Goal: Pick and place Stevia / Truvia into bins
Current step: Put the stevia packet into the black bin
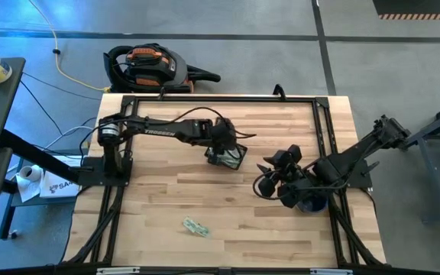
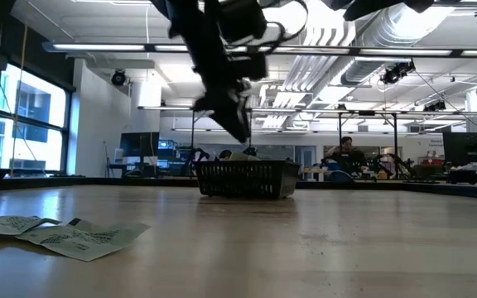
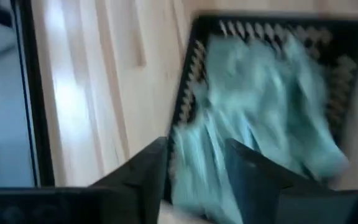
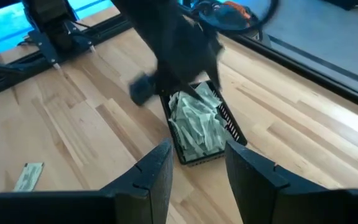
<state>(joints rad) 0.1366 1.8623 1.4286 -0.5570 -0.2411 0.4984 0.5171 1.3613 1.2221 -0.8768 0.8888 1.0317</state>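
The left gripper (image 1: 224, 145) hangs directly over the basket (image 1: 230, 159), which sits near the middle of the table (image 1: 166, 198), slightly toward the far edge. In the left wrist view the two dark fingers (image 3: 145, 171) stand spread, with a gap between them and nothing pinched; the basket's heap of pale green sachets (image 3: 260, 106) lies straight ahead of them. The right wrist view confirms that the basket (image 4: 229, 127) is already well filled with sachets (image 4: 194, 127). The items still to be collected are the loose sachets (image 1: 195, 226) lying flat on the table near its front edge, well apart from the basket; the low view shows them as a small overlapping cluster (image 2: 65, 234). The governing relation is therefore as follows: the remaining sachets lie toward the front edge from the left gripper, a little to the left-arm side of the basket, with their long axis running obliquely across the table planks. The right gripper (image 1: 275, 179) hangs over the right side of the table, beside the basket, with its fingers (image 4: 157, 171) also spread and empty. Both grippers stand well clear of the loose sachets; the left appears marginally better placed, since the sachets lie on its side of the table.
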